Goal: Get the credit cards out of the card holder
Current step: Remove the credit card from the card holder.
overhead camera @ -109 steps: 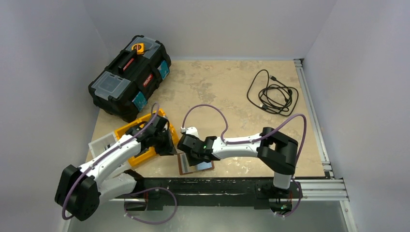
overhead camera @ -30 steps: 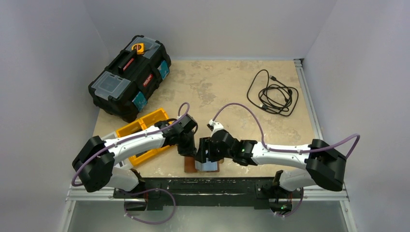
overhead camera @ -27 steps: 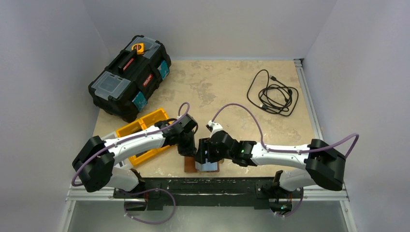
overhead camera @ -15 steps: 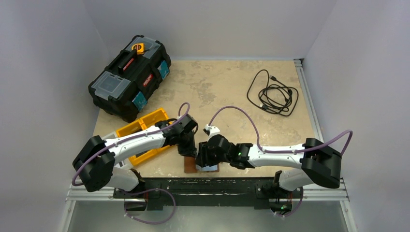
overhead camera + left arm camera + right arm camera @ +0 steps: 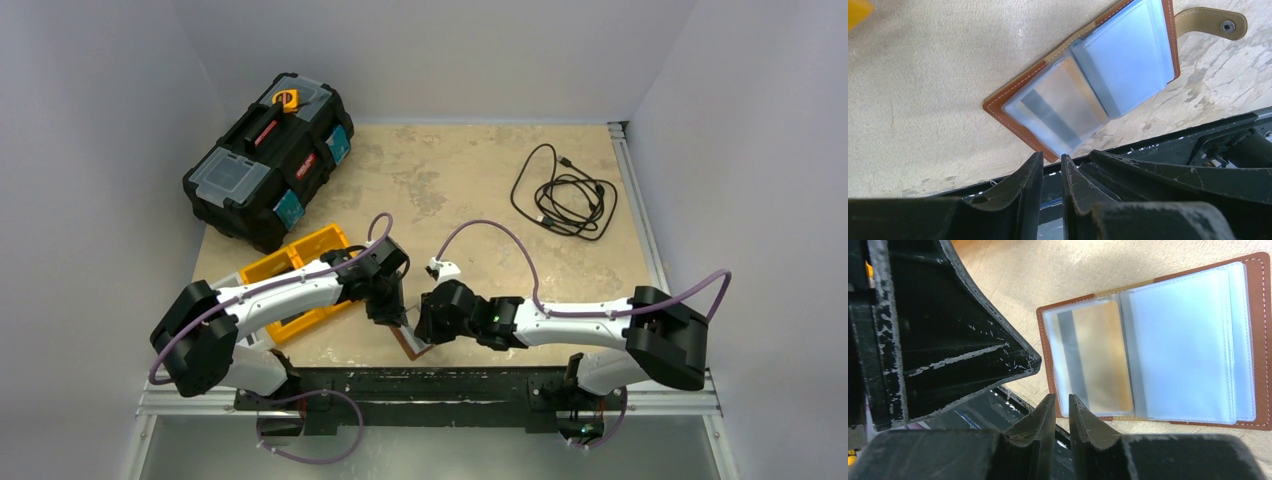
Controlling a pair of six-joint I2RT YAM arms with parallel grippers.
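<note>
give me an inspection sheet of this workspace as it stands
surface: beige mottled table, no spills seen
job's things: card holder lies open at the near edge; gold card with a dark stripe sits in a clear sleeve; no card seen outside it
clutter: black toolbox, orange tray
grippers: left gripper and right gripper both at the holder's near edge, fingers nearly together; whether either pinches a sleeve cannot be told
cables: coiled black cable at far right; purple arm cables
surroundings: plain pale walls; black frame along the near edge
</note>
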